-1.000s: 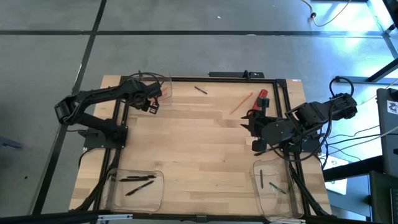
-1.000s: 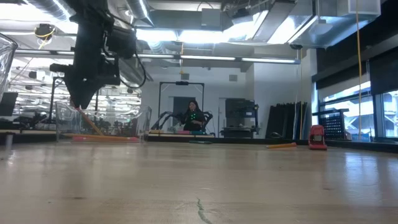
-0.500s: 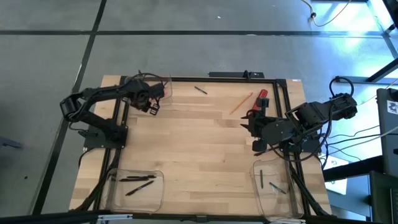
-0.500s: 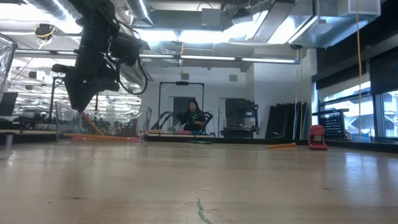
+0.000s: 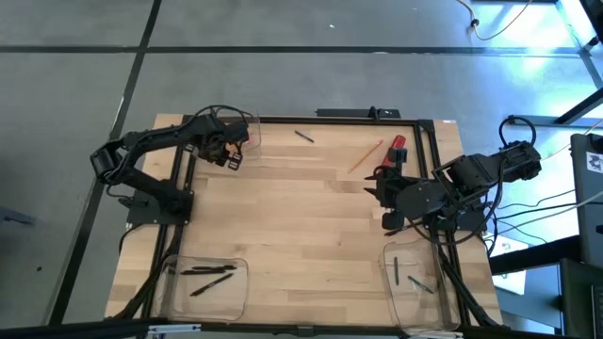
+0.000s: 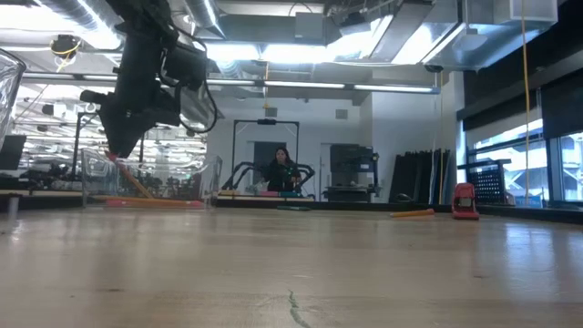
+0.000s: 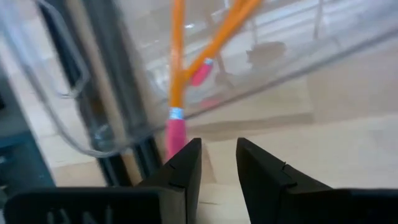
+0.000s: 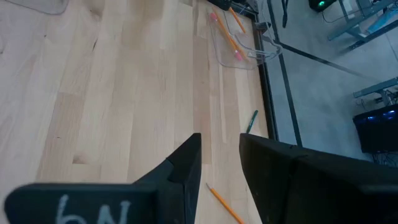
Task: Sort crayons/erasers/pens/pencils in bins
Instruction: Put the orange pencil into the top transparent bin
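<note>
My left gripper [image 5: 231,158] [image 7: 217,144] hangs open, pointing steeply down, just off the near side of the clear bin [image 5: 247,127] at the table's far left. In that bin, orange pencils [image 7: 177,62] lean against the wall; one has its pink eraser end [image 7: 176,132] up, just beyond my fingertips. Nothing is between the fingers. My right gripper [image 5: 377,184] [image 8: 219,140] is held open above the table's right side and grips nothing. One pencil [image 5: 366,155] and one dark pen [image 5: 302,136] lie flat on the wood near the far edge.
A red stapler stands by the far right corner. At the near left, a clear bin [image 5: 170,282] holds black pens [image 5: 209,273]. Another clear bin [image 5: 388,282] stands at the near right with a few sticks in it. A black frame rail [image 5: 283,120] runs around the table.
</note>
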### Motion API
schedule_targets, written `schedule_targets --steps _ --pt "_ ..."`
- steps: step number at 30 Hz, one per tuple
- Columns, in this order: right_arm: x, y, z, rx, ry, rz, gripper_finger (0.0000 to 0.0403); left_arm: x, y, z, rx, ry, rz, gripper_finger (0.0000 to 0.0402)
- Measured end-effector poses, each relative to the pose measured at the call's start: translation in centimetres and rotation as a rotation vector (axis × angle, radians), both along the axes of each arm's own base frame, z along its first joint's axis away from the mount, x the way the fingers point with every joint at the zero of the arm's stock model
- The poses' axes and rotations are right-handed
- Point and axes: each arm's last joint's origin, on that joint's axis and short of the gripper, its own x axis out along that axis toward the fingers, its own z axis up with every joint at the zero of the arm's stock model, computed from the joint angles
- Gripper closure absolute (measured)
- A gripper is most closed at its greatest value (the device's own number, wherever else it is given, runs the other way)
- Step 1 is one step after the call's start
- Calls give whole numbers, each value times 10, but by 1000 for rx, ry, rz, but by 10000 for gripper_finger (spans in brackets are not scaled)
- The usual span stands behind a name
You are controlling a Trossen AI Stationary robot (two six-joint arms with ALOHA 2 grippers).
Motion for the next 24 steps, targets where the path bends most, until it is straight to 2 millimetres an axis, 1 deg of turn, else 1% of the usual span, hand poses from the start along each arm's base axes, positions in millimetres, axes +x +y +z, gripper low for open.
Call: schedule_targets --steps 9,18,24 --pt "0 0 0 0 0 0 292 1 -1 0 -19 -13 -23 308" --pt "0 0 0 0 0 0 292 1 0 -1 -18 -19 5 308" --pt "0 0 0 -3 1 2 292 1 3 -5 -29 -1 26 308"
